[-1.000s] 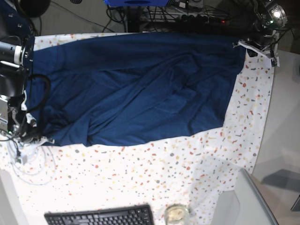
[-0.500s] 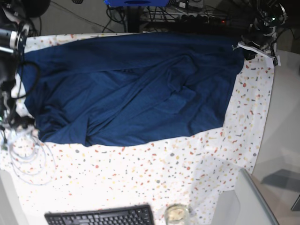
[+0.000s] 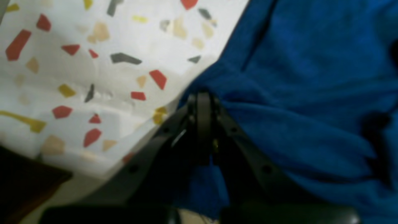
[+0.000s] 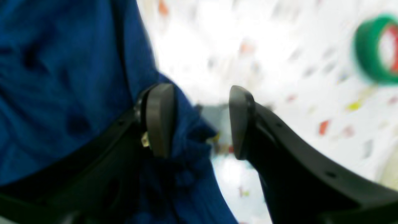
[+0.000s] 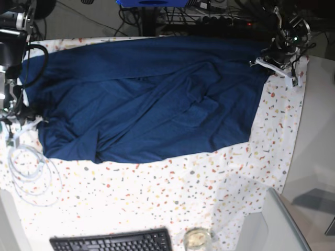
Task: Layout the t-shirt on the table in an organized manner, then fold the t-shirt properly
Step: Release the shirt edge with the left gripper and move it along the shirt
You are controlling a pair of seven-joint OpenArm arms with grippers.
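The navy t-shirt (image 5: 152, 99) lies spread and wrinkled across the far half of the speckled table (image 5: 157, 198). At the far right corner, my left gripper (image 5: 270, 60) is shut on the shirt's edge. In the left wrist view the left gripper (image 3: 203, 99) pinches a fold of the t-shirt (image 3: 295, 93) beside the bare table (image 3: 93, 62). At the left edge, my right gripper (image 5: 20, 121) stands open. In the right wrist view the right gripper (image 4: 199, 121) has its jaws apart, and the t-shirt (image 4: 62, 77) hangs loosely against the left finger (image 4: 158, 119).
A white cable (image 5: 31, 167) coils on the cloth near my right arm. A black keyboard (image 5: 112, 241) and a glass jar (image 5: 197, 239) sit at the front edge. A green tape roll (image 4: 377, 49) lies beyond the right gripper. Cables and gear crowd the far side.
My right gripper has opened and let go of the shirt's left edge, moving toward the far side. The left gripper has shifted slightly inward with the corner still pinched.
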